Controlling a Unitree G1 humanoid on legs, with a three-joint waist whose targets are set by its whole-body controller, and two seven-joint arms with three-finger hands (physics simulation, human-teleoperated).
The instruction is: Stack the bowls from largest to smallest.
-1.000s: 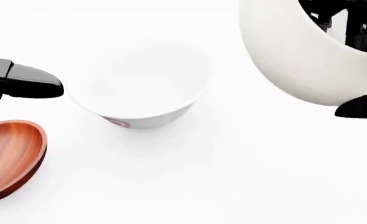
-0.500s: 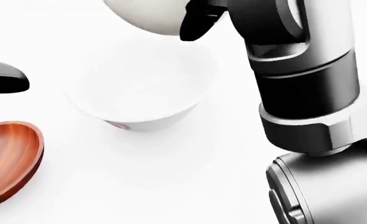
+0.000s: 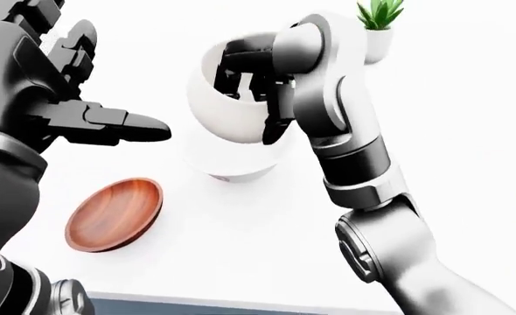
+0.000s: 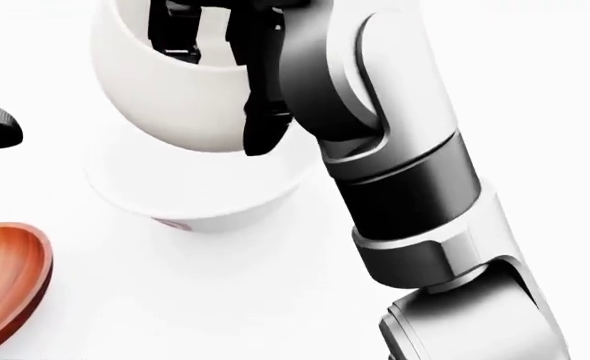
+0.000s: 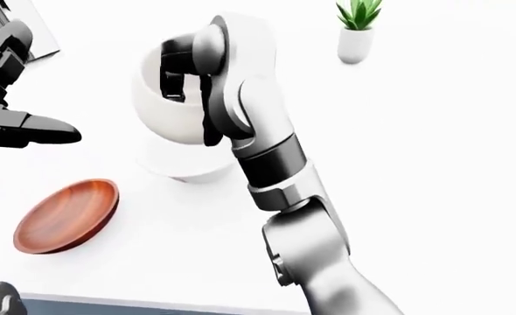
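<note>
- The right hand now carries the white bowl from the head view's right to above the larger white bowl.
- The left hand slips further left.

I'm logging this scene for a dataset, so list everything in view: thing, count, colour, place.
held bowl: 1, white, tilted in the right hand, above the bowl on the table
table bowl: 1, white with a small red mark, upright on the table, left-eye view's centre
wooden bowl: 1, reddish brown, tilted on the table at lower left
potted plant: 1, green in a white pot, top right
table: 1, white
right hand: 1, black fingers gripping the held bowl's rim
left hand: 1, black, open, left of the bowls, empty
</note>
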